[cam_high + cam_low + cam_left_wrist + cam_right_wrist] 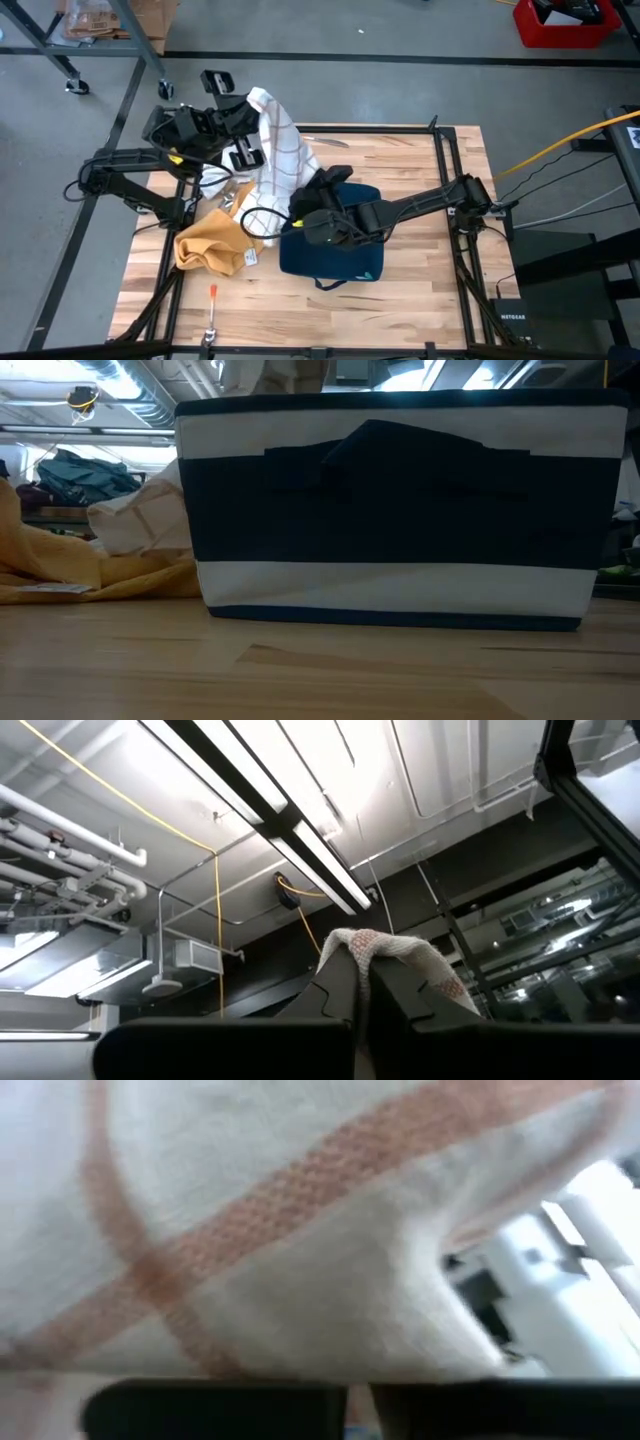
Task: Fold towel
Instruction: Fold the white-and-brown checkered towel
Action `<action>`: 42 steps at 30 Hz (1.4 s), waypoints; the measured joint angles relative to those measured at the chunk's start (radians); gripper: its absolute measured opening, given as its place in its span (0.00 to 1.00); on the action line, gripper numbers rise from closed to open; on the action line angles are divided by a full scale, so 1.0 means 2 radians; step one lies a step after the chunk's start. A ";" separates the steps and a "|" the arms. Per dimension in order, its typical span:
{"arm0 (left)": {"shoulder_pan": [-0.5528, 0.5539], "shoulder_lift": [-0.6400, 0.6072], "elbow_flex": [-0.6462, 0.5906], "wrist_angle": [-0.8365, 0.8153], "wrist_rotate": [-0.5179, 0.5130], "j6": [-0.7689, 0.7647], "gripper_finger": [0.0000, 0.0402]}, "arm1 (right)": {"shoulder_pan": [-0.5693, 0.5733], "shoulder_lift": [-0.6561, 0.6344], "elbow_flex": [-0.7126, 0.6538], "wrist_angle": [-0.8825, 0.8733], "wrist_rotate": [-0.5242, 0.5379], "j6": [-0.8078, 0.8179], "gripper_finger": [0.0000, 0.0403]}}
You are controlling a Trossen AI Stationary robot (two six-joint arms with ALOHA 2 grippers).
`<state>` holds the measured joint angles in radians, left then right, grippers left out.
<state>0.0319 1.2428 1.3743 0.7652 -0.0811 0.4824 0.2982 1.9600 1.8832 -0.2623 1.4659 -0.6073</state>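
Checked towel (278,150): hangs above worktop (420,290), top corner pinched in left tool (252,110). Right tool (318,190) closed on lower edge. Risk: thin pinch slipping when stretched.

The left gripper (362,988) points up at the ceiling, its dark fingers (335,985) pinched together on a fold of white towel with reddish stripes (395,952), while a long strip light (275,805) runs from ten o'clock toward centre.
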 joint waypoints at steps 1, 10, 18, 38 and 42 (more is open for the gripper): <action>0.000 -0.002 0.000 0.000 0.000 0.000 0.00 | 0.004 -0.004 0.000 0.000 0.012 -0.013 0.02; 0.000 -0.017 0.000 -0.015 0.000 -0.001 0.00 | 0.032 -0.057 0.000 0.010 0.052 -0.076 0.01; -0.001 -0.024 0.000 -0.037 0.001 -0.004 0.00 | 0.037 -0.141 0.000 0.018 0.053 -0.079 0.01; -0.026 -0.024 0.000 0.057 0.022 -0.153 0.00 | 0.038 -0.299 0.001 0.197 -0.182 -0.066 0.01; -0.026 -0.026 0.000 0.059 0.042 -0.180 0.00 | 0.050 -0.299 0.001 0.168 -0.162 -0.064 0.01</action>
<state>-0.0208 1.1917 1.3743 0.8823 0.0039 0.1223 0.3985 1.3622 1.8850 0.0729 1.1427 -0.7360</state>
